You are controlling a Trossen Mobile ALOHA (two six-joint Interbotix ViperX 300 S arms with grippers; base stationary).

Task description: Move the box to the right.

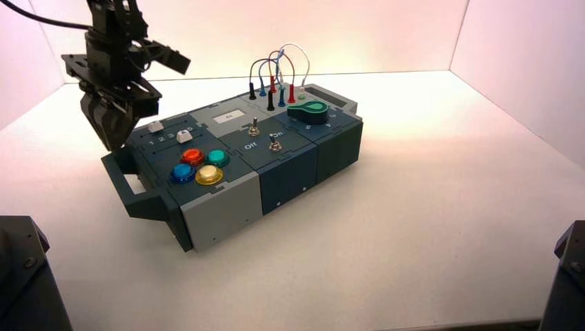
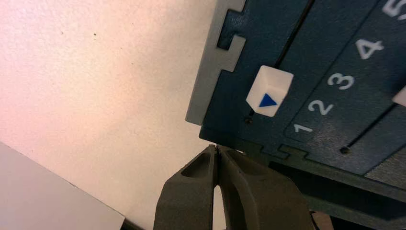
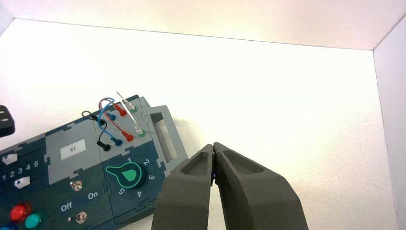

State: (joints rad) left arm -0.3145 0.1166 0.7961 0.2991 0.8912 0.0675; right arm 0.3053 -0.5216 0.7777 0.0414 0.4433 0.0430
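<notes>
You see matt, plastic-looking panels on the box (image 1: 238,148), glossy translucent plastic on its coloured buttons (image 1: 200,166), shiny metal on the toggle switches (image 1: 264,134), and a smooth, pale tabletop (image 1: 414,227) under them all

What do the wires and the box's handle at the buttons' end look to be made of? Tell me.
Wires: probably plastic-coated, as they arch in smooth, evenly coloured loops.

Handle: likely rigid plastic, matte and dark, judging by its flat, dull faces; painted metal can't be ruled out.

Knob (image 1: 308,112) green (wires (image 1: 281,65) multicoloured)
</notes>
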